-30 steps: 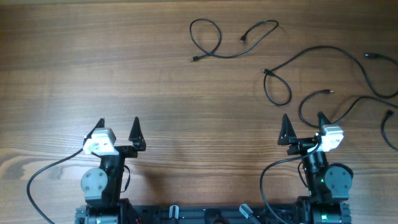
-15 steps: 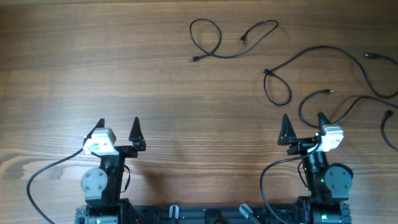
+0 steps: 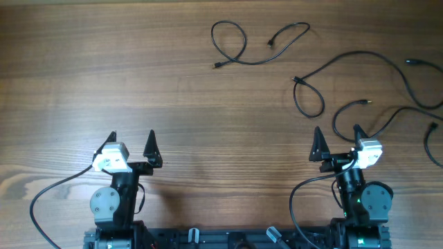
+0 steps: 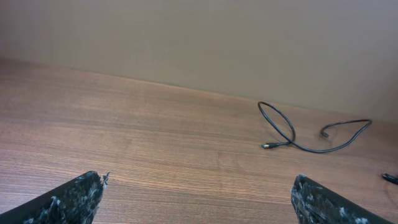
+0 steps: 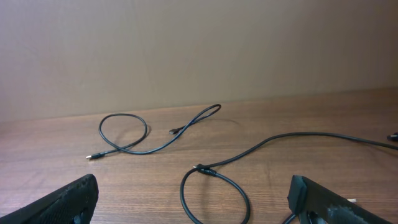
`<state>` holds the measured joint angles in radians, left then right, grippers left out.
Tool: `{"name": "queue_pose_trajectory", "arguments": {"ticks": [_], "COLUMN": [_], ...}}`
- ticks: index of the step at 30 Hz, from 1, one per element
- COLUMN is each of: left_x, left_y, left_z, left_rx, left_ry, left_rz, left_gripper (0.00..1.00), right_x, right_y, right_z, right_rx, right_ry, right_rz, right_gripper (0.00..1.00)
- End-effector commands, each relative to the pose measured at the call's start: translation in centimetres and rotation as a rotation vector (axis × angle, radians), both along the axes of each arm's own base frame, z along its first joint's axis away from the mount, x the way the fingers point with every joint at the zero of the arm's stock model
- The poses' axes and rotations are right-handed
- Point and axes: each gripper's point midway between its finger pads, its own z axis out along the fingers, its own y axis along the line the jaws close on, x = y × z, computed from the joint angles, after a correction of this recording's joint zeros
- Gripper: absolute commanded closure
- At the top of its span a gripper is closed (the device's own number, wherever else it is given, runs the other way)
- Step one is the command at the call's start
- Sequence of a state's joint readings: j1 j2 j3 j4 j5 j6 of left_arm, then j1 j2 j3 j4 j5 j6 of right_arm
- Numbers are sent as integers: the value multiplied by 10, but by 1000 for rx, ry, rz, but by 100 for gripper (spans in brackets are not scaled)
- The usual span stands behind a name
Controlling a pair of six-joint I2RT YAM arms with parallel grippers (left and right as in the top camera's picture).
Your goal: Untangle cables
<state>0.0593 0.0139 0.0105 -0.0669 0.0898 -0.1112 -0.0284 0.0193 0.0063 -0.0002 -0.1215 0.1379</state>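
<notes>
**knotty_ned:** So where do the arms sit, and what are the pincers doing?

**wirewrangler:** Both are parked at the near edge of the bench (image 3: 173, 104). The left pincer (image 3: 132, 135) is released, jaws spread wide, nothing in it. Same for the right pincer (image 3: 337, 131): fingers wide apart, nothing between them.

**knotty_ned:** And the cables?

**wirewrangler:** All of them lie toward the far edge and the right edge. The looped cable (image 3: 263, 63) lies alone near the middle of the far edge, well apart from both pincers, with a broad run of plain wood between it and the left one. The long cable (image 3: 360, 53) curls into a small loop at its plug end, then sweeps off toward the right edge. A third cable (image 3: 336, 123) bends just beyond the right pincer's fingertips; whether it's touching or not can't be told from above. A fourth cable (image 3: 422, 63) sits by the far-right corner and runs out of view at the right edge.

**knotty_ned:** Room to move?

**wirewrangler:** The left half of the bench is open wood. The right side is tight, with cords near the pincer and hugging the edge.
</notes>
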Motion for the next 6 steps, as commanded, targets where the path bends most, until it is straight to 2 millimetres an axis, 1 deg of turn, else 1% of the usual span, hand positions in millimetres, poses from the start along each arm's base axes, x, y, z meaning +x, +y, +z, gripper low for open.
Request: {"name": "queue_pose_trajectory", "arguments": {"ticks": [1,6], "left_x": [0,0], "left_y": [3,3], "left_z": [-2,-2], "left_rx": [-8,-9], "left_ry": [3,3], "left_rz": [18,18], "left_gripper": [0,0], "right_x": [-1,-1], "right_y": [-5,-5], "right_z": [4,4], "right_rx": [19,19], "right_ry": [-17,-17], "right_rz": [-27,-27], "right_gripper": [1,0]}}
